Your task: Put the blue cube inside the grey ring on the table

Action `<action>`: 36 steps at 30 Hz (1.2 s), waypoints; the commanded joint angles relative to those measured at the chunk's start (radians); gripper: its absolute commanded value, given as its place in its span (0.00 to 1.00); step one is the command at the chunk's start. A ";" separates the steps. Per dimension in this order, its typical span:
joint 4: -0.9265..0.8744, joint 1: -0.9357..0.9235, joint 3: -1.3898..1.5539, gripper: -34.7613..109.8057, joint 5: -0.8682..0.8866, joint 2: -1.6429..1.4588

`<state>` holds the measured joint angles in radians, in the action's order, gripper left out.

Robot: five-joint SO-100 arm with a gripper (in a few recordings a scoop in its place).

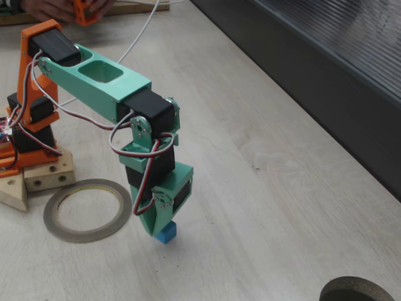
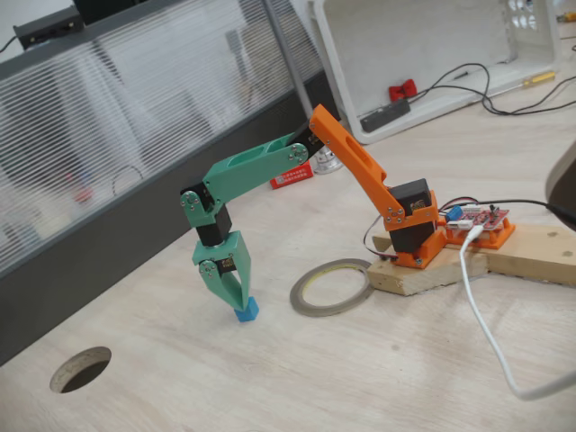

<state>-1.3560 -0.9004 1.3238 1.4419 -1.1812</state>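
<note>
Ref. the fixed view from the arm's front, L to R: the orange arm base (image 1: pixel 28 106) stands on pale wood blocks (image 1: pixel 34 179) at far left. Just beside the blocks, the grey ring (image 1: pixel 88 210) lies flat on the table (image 1: pixel 282 188); its opening shows bare table. The green arm link (image 1: pixel 94 78) reaches right and bends down at the wrist. The gripper (image 1: pixel 164 227) points straight down, w/ the blue cube (image 1: pixel 166 235) at its tip, right of the ring and apart from it. Cube sits at table level; whether it touches the surface cannot be told. Fingers are at the cube's top; whether the gripper is gripping it cannot be told either. A round hole in the table is cut off at the lower right edge; a dark ribbed panel (image 1: pixel 326 63) runs along the upper right. Ref. the other fixed view, L to R: a round hole (image 2: pixel 81 369) in the table, then gripper (image 2: pixel 236 301) w/ cube (image 2: pixel 247 311) at its tip, then ring (image 2: pixel 331 286), then base and a white cable (image 2: pixel 486 333).
</note>
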 commanded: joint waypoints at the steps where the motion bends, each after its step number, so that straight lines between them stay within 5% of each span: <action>1: -0.012 -0.005 -0.028 0.33 0.008 -0.026; 8: -0.146 -0.006 -0.031 0.37 0.008 -0.026; 36: -0.153 -0.009 -0.031 0.37 0.008 -0.026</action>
<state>-1.4941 -0.9020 1.3238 1.4419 -1.1812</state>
